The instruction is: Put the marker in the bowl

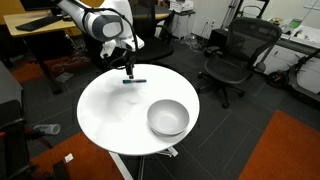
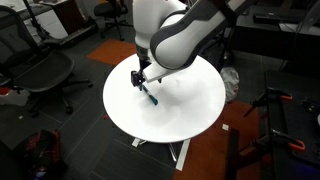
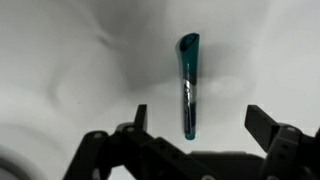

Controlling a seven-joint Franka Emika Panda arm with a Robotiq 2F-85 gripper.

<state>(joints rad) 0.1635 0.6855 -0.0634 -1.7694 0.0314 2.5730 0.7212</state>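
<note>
The marker (image 3: 188, 85), a thin dark pen with a teal section, lies flat on the round white table (image 1: 105, 115). It shows in both exterior views (image 1: 134, 81) (image 2: 150, 95). My gripper (image 3: 198, 120) is open and empty, hovering just above the marker with one finger on each side of its near end. In both exterior views the gripper (image 1: 128, 70) (image 2: 139, 80) hangs over the marker. The white bowl (image 1: 168, 118) stands upright on the table, apart from the marker; my arm hides it in an exterior view.
Black office chairs (image 1: 232, 55) (image 2: 40, 70) stand around the table. A desk (image 1: 45, 30) is behind the arm. The floor has dark carpet with an orange patch (image 1: 285, 150).
</note>
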